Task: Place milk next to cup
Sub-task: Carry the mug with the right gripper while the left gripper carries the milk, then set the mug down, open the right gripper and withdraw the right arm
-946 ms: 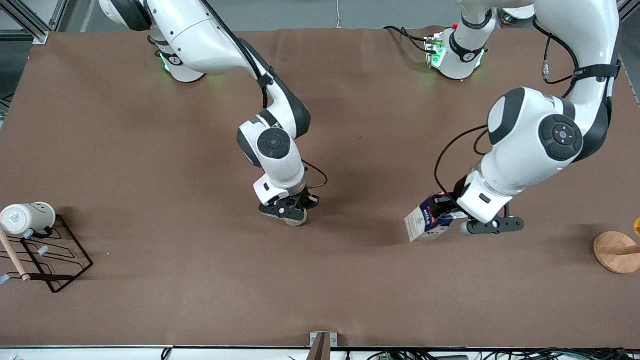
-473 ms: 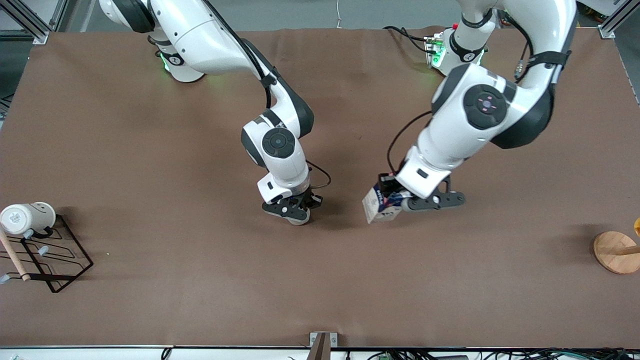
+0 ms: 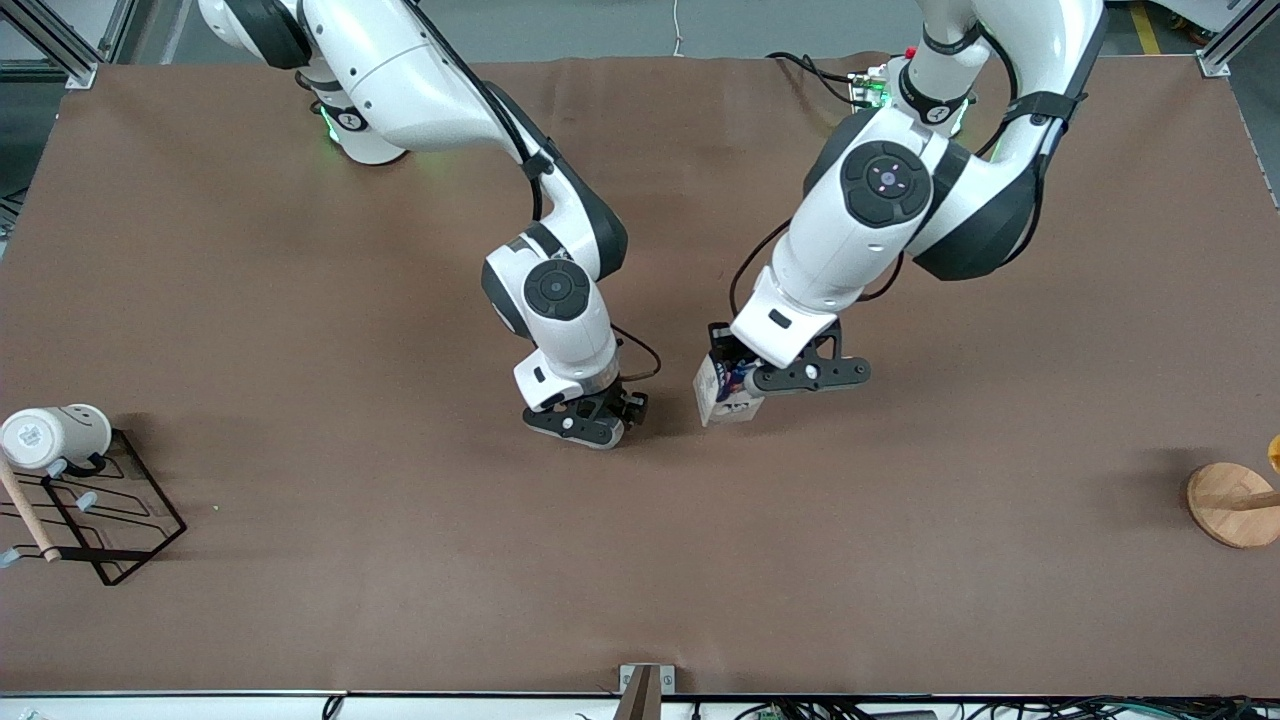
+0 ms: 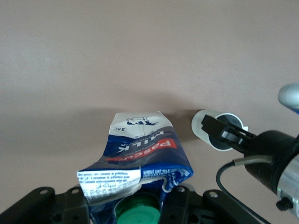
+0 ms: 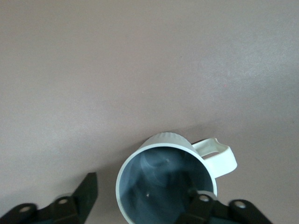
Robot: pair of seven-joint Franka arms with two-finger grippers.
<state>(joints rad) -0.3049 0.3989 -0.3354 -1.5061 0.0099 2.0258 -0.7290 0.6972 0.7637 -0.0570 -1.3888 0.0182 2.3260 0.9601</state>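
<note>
Cup [image 5: 167,184] sits upright on the brown worktop [image 3: 300,300] mid-table, under the right gripper [image 3: 582,424]; right gripper jaws spread, one finger [image 5: 198,205] dipping inside the rim, the other outside and apart from the wall. Milk [image 3: 722,392] hangs tilted in the left gripper [image 3: 752,377], clamped at the blue top by the green cap [image 4: 136,211], over the worktop just beside the cup toward the left arm's end.
</note>
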